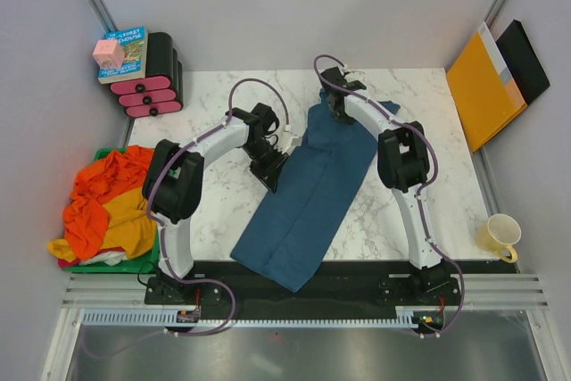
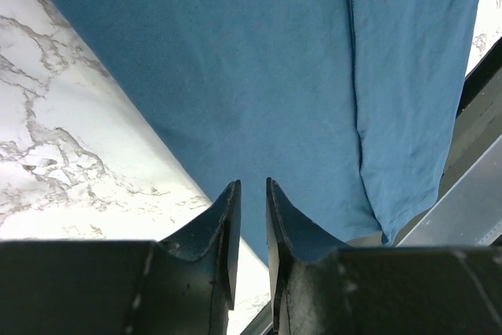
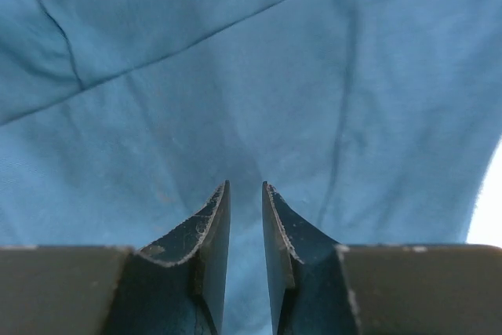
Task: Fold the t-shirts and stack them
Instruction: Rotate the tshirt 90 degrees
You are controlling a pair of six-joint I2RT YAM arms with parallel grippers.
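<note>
A dark teal-blue t-shirt (image 1: pixel 308 194), folded into a long strip, lies diagonally on the marble table (image 1: pixel 214 211) from the back middle to the front edge. My left gripper (image 1: pixel 270 171) (image 2: pixel 252 186) hovers at the strip's left edge, its jaws a narrow gap apart with nothing between them; the cloth (image 2: pixel 274 76) spreads ahead of it. My right gripper (image 1: pixel 337 111) (image 3: pixel 245 186) is over the shirt's far end, jaws also slightly parted and empty above flat cloth (image 3: pixel 235 76). Orange (image 1: pixel 107 185) and mustard yellow (image 1: pixel 129 225) t-shirts lie crumpled in a heap at the left.
The heap rests in a green basket (image 1: pixel 98 263) off the table's left side. A book with a pink cube (image 1: pixel 125 53) tops a black-and-pink stack (image 1: pixel 153 86) at the back left. An orange folder (image 1: pixel 482 86) and a black one (image 1: pixel 526 60) lean at the right. A yellow mug (image 1: pixel 500 236) stands front right.
</note>
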